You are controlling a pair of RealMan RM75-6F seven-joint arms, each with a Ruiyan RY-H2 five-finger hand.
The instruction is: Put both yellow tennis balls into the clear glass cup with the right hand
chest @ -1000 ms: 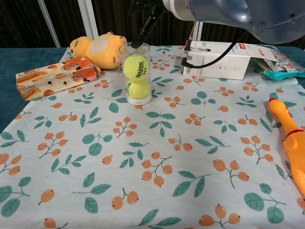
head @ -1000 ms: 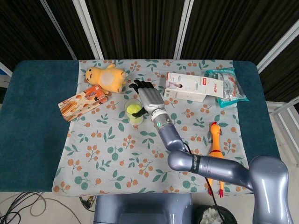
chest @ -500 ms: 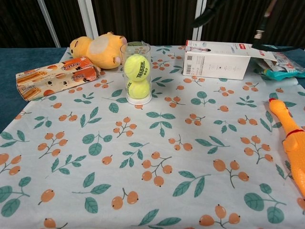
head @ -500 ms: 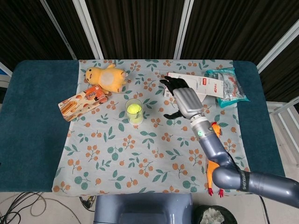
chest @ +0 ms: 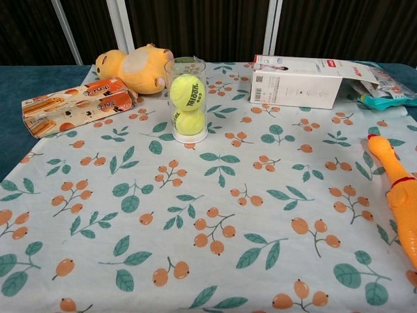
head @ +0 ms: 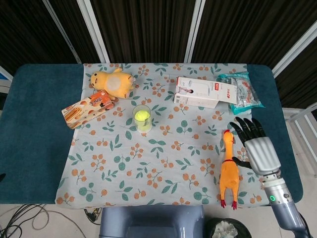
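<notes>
The clear glass cup stands upright on the flowered cloth, left of the middle. Two yellow tennis balls are stacked inside it, the upper tennis ball on top of the lower tennis ball. In the head view the cup shows one ball from above. My right hand hovers far off at the table's right edge, beside the rubber chicken, fingers spread and holding nothing. The chest view does not show it. My left hand appears in neither view.
A yellow plush toy and an orange snack box lie left of the cup. A white carton and a teal packet lie at the back right. The rubber chicken lies along the front right.
My right hand has drawn back from beside the cup to the table's right front edge, past the chicken. The cup and both balls have stayed put.
</notes>
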